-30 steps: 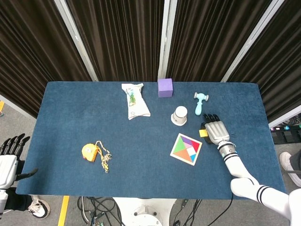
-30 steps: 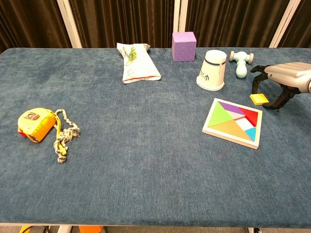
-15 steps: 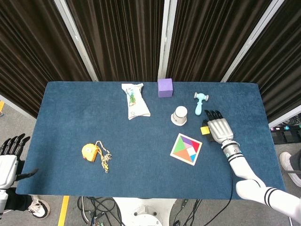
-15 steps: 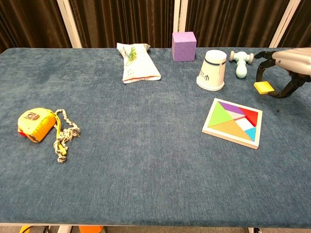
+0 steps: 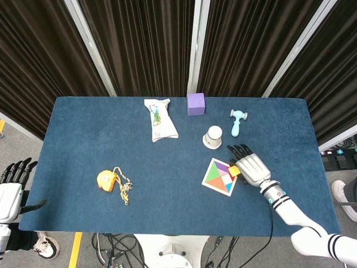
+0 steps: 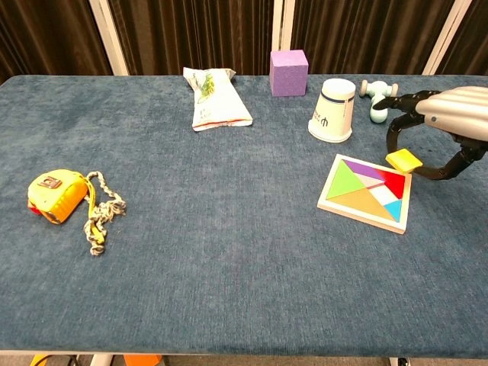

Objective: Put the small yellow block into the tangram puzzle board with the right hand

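The right robot hand [image 6: 446, 122] pinches the small yellow block [image 6: 403, 159] just above the right edge of the tangram puzzle board [image 6: 364, 191] on the blue counter [image 6: 229, 229]. The left robot hand [image 5: 10, 184] hangs off the counter's left side, fingers apart, holding nothing.

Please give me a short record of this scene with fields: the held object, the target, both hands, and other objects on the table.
held object: small yellow block, pinched by the right hand, above the board's far right corner
target: tangram puzzle board, flat on the blue table, coloured pieces inside
right hand: over the board's right edge, fingers curved down around the block
left hand: off the table's left edge, holds nothing, fingers apart
other objects: white cup upside down, toy hammer, purple cube, snack bag, yellow tape measure
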`<move>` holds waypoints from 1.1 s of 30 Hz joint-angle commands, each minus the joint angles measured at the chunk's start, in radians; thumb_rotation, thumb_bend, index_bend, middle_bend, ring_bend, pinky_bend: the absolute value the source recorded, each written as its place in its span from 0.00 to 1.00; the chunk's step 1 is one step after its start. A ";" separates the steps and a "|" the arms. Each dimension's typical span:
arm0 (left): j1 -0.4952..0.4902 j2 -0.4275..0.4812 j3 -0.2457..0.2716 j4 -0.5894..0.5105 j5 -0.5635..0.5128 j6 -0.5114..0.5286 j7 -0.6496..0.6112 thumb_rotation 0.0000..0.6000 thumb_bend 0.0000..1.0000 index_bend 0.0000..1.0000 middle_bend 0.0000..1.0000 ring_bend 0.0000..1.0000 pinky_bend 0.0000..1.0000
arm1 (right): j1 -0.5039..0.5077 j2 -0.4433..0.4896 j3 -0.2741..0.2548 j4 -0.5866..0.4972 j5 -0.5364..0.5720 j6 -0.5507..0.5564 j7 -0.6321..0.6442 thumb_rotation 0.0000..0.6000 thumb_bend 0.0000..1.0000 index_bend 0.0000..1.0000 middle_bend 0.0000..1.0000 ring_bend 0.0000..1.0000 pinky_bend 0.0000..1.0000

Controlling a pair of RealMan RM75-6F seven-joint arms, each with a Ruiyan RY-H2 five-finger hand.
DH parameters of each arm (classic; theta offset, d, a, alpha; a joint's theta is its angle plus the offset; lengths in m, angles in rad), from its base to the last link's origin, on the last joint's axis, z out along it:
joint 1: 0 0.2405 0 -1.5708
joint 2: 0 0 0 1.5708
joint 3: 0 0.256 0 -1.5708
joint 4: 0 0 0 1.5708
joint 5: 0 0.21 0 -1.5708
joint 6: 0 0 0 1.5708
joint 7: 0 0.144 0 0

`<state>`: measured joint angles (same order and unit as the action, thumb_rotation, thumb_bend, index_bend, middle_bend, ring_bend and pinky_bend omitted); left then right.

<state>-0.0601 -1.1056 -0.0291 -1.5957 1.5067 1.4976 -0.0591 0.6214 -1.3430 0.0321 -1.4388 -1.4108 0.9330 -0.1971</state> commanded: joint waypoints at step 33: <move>0.006 -0.015 0.002 0.057 -0.004 -0.001 -0.066 1.00 0.00 0.09 0.02 0.00 0.04 | 0.005 -0.063 0.005 -0.056 0.140 -0.042 -0.178 1.00 0.25 0.47 0.00 0.00 0.00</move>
<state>-0.0539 -1.1210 -0.0267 -1.5393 1.5028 1.4964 -0.1249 0.6273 -1.4053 0.0363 -1.4911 -1.2744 0.8889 -0.3718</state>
